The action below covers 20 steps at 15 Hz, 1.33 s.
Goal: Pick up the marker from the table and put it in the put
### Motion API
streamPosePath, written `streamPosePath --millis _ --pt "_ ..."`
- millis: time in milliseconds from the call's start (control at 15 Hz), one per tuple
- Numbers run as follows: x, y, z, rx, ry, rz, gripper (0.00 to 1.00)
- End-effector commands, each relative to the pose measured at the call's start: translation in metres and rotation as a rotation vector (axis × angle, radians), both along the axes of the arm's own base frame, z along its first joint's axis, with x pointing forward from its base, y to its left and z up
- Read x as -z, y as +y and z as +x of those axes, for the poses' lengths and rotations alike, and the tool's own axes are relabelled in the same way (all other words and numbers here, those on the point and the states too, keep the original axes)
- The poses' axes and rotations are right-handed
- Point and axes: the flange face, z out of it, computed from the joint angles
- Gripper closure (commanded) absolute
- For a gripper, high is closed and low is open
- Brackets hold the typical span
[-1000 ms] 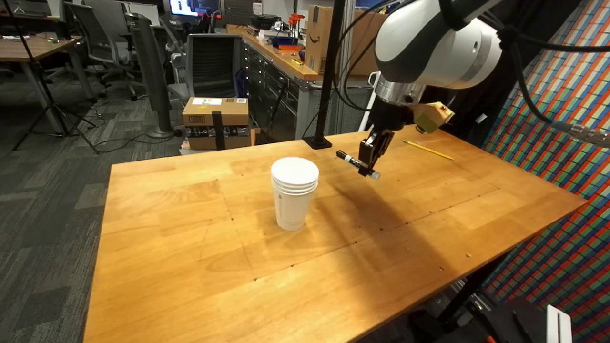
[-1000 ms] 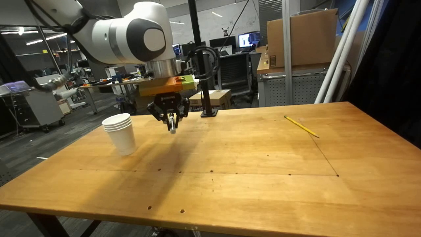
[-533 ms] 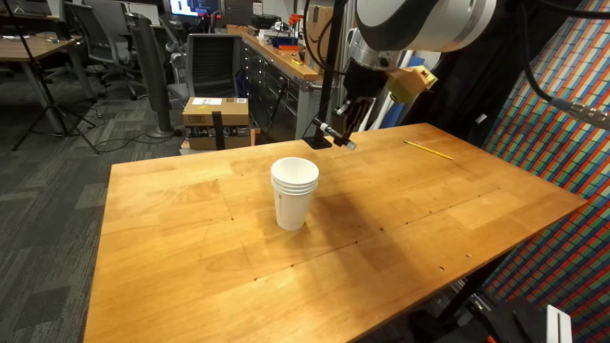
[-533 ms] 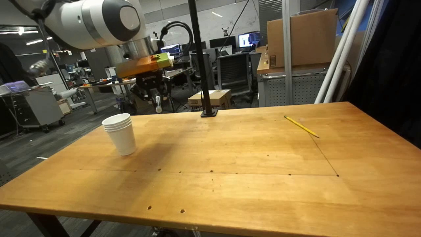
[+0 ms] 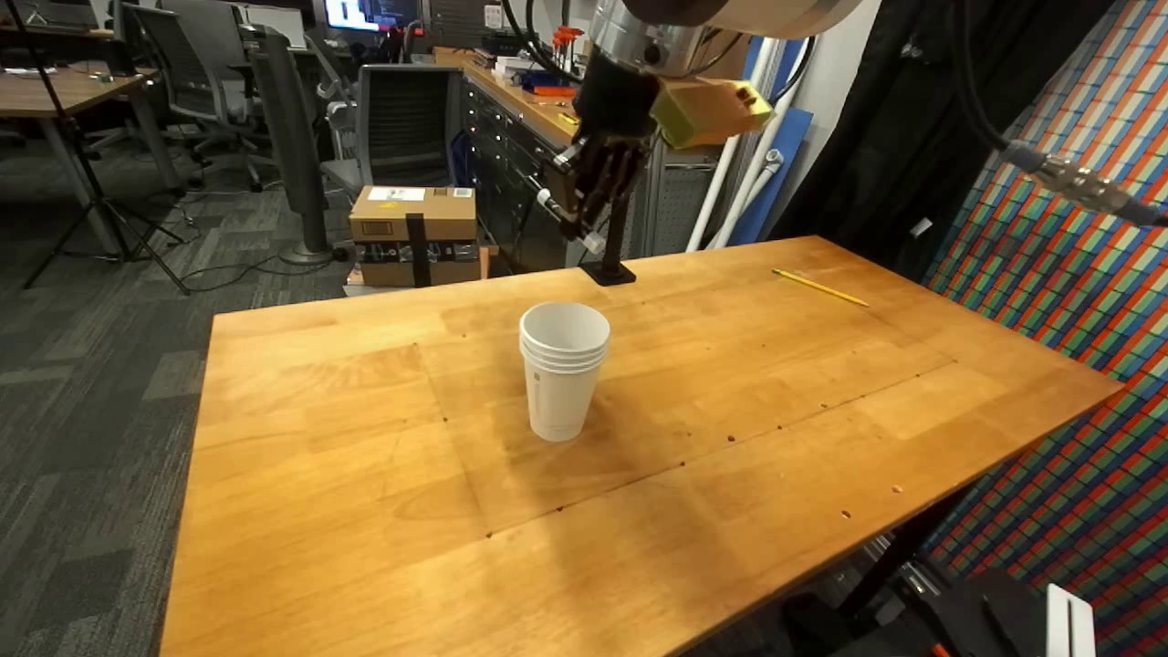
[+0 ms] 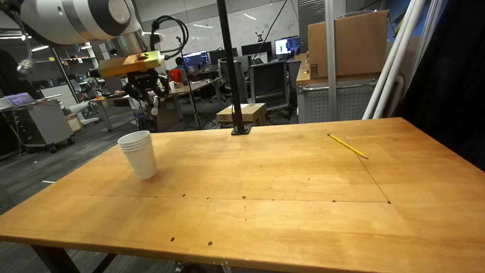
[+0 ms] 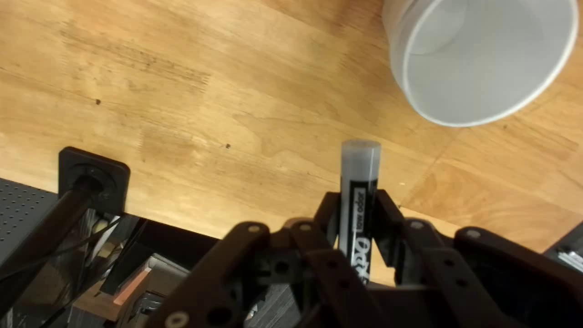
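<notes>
The marker (image 5: 591,243) is white and black with a grey end. My gripper (image 5: 573,224) is shut on it and holds it tilted, high above the table (image 5: 383,511). In the wrist view the marker (image 7: 360,168) sits between the two fingertips (image 7: 358,209), its grey end pointing toward the cups' side. The marker also shows in an exterior view (image 6: 154,108). A stack of white paper cups (image 5: 561,383) stands upright on the table, open at the top. It shows in an exterior view (image 6: 139,157), below the gripper, and at the wrist view's upper right (image 7: 483,64), apart from the marker.
A yellow pencil (image 5: 819,286) lies on the table, also seen in an exterior view (image 6: 348,146). A black pole (image 6: 229,68) rises from a base plate (image 7: 93,182) at the table's edge, near the gripper. Cardboard boxes (image 6: 246,112) stand beyond the table.
My gripper has risen and moved toward the cup stack's side, carrying the marker with it. The cups and the pencil have stayed in place.
</notes>
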Motion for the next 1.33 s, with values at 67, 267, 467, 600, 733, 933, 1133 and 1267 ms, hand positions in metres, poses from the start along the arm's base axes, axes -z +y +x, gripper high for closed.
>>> streamPosePath --millis 67,267,467,600,733,933,1133,1267 --pt "-0.021 0.024 -0.006 0.175 -0.032 0.163 0.93" --pt "-0.026 0.029 -0.016 0.29 -0.062 0.242 0.93" --pt "-0.024 0.027 -0.024 0.379 -0.082 0.294 0.93" --pt "-0.02 0.022 -0.035 0.421 -0.098 0.326 0.93" --pt "-0.014 0.016 -0.05 0.431 -0.135 0.342 0.93" --pt "-0.004 0.004 -0.087 0.426 -0.191 0.352 0.93" --pt "0.009 -0.002 -0.134 0.397 -0.261 0.367 0.93" --pt "0.015 0.004 -0.163 0.37 -0.314 0.394 0.93"
